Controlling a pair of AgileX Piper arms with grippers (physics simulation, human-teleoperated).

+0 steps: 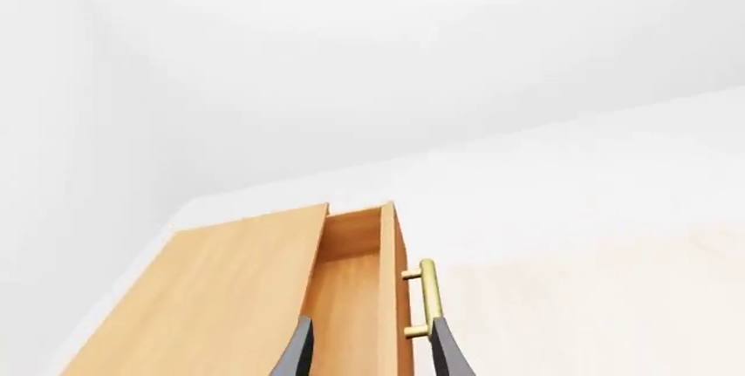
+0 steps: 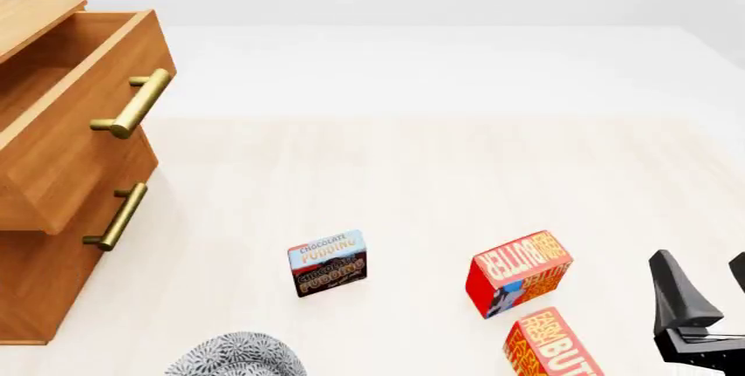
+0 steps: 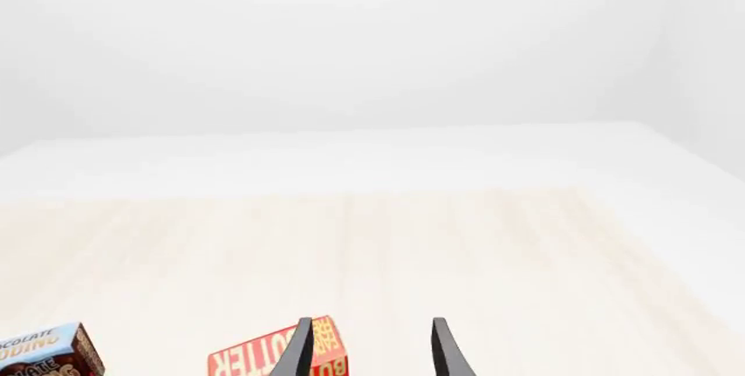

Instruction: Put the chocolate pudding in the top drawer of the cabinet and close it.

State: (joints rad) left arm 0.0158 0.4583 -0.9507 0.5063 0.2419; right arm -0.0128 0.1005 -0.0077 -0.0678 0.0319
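pale table (image 2: 407,184): your pudding (image 2: 328,263) sits apart from the open top drawer (image 2: 82,123); both grippers, left (image 1: 369,354) and right (image 3: 369,350), spread, empty.

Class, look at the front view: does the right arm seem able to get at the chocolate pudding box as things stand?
Probably yes. The right gripper is open, and the chocolate pudding stands alone on the table, but two butter boxes lie between them, so it would likely reach over those.

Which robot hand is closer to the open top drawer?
The left. In its wrist view the left gripper sits right at the top drawer, fingers by its brass handle. The right gripper is far across the table, beside the butter boxes.
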